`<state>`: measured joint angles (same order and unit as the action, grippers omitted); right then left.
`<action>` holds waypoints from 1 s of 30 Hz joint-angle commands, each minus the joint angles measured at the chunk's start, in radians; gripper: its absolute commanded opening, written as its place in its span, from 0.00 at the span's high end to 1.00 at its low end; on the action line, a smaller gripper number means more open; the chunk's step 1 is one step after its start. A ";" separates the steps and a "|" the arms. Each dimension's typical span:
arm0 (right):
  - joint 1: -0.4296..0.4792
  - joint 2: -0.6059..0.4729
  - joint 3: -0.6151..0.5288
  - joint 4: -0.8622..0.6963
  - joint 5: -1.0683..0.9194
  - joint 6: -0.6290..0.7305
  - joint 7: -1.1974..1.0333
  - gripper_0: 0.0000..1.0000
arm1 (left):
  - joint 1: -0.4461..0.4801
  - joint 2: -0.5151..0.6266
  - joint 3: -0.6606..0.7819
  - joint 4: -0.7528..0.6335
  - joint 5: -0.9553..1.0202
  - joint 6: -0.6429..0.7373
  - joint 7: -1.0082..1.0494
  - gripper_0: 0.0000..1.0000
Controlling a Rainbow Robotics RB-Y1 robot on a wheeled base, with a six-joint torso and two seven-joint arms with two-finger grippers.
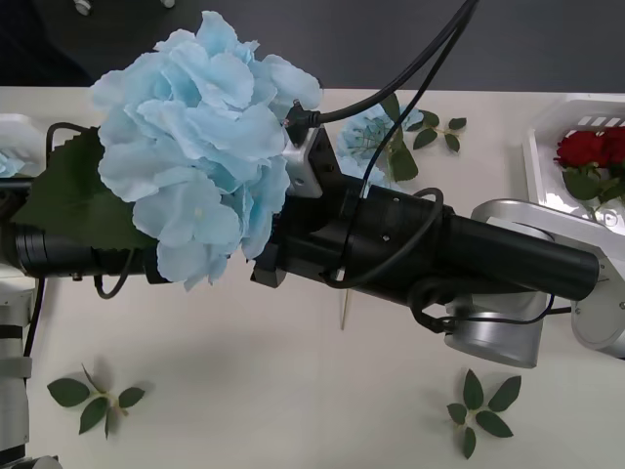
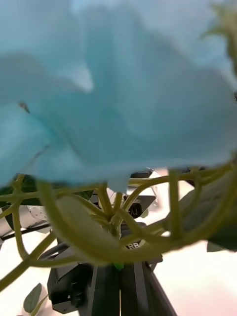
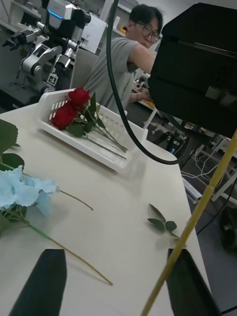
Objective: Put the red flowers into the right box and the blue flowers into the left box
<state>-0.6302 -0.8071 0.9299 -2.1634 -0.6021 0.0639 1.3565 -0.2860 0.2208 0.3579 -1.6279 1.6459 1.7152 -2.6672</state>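
One blue flower (image 1: 195, 147) | stem clamped in right gripper (image 2: 118, 271) | left gripper (image 3: 117, 256) spread

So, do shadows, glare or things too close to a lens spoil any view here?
Front view: even light, faint shadows under the leaf sprigs, no glare; the blue flower, held by the right gripper, sits close to the camera and hides part of the table. Right wrist view: petals loom at the lens. Left wrist view: a yellowish stem crosses above the open left gripper.

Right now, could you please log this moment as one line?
right claw: holds blue flower aloft | left claw: open | red flowers: in right box
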 commanded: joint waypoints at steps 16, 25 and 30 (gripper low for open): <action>-0.023 0.006 0.009 -0.019 -0.028 -0.009 -0.008 1.00 | 0.007 0.006 -0.011 -0.015 0.012 -0.006 -0.038 1.00; -0.022 0.008 0.001 -0.004 -0.028 -0.044 -0.011 0.16 | 0.013 0.011 0.010 -0.015 0.031 -0.003 -0.038 1.00; -0.009 0.000 0.000 0.008 -0.038 -0.099 -0.019 0.10 | 0.024 0.017 0.018 -0.015 0.054 -0.003 -0.038 1.00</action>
<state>-0.6302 -0.8071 0.9300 -2.1464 -0.6321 -0.0106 1.3560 -0.2851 0.2209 0.3573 -1.6279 1.6778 1.7153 -2.6672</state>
